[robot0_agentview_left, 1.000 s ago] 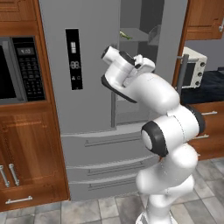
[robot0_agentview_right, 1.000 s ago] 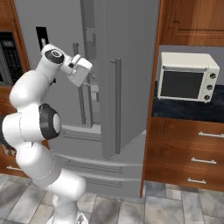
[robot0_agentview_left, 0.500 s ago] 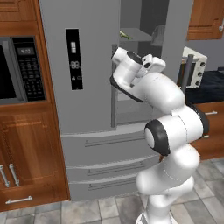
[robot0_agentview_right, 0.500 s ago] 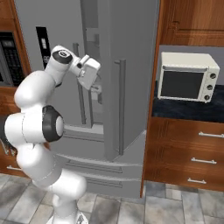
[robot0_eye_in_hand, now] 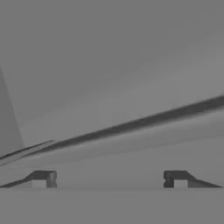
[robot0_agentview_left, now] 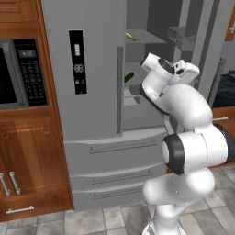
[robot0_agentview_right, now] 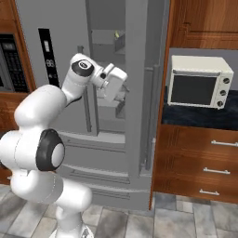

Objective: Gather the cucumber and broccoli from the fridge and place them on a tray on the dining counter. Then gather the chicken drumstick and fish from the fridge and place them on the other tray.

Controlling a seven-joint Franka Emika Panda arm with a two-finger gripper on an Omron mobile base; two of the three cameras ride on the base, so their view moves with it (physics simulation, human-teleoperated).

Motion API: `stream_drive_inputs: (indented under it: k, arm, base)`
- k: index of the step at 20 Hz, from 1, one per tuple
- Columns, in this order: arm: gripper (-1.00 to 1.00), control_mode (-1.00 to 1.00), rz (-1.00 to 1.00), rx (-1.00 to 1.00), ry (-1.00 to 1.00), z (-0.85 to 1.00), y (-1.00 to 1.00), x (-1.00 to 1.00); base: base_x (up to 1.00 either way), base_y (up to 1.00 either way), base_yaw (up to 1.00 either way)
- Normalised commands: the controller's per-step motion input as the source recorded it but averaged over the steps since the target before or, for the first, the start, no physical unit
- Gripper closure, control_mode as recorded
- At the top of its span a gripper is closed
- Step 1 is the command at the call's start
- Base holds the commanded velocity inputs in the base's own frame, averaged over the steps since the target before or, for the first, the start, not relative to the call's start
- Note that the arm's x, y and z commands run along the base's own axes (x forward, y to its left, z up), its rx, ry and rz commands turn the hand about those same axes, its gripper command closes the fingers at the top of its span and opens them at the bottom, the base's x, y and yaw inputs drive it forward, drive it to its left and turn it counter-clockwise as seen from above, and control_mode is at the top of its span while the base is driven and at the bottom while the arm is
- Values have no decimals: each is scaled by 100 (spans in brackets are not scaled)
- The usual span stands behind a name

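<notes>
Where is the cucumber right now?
In the left base view, the cucumber lies inside the open fridge, just right of the shut left door's edge, left of the arm's wrist.

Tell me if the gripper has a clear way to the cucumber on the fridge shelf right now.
Probably yes. The fridge right door stands open, and the cucumber lies uncovered on a middle shelf with nothing visibly in front of it. The gripper is open and empty, facing plain grey interior, so it likely needs re-aiming toward the shelf first.

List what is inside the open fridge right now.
Inside the fridge, a dark green cucumber lies on a middle shelf, and something thin and greenish on the top shelf. The arm hides the rest.
</notes>
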Motion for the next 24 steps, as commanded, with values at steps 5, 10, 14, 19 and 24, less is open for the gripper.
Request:
stream_drive_inputs:
  k: [5, 10, 14, 19, 24]
  arm:
    - [-100, -100, 0, 0, 5, 0, -100, -1]
    - [-100, -100, 0, 0, 2, 0, -97, 0]
    - [-100, -100, 1, -2, -16, 0, 4, -64]
    - [-100, -100, 10, 0, -14, -4, 93, -61]
    - [-100, -100, 10, 1, -17, 0, 100, -11]
  base:
    - [0, 0, 0]
    - [0, 0, 0]
    - [0, 0, 0]
    - [0, 0, 0]
    - [0, 0, 0]
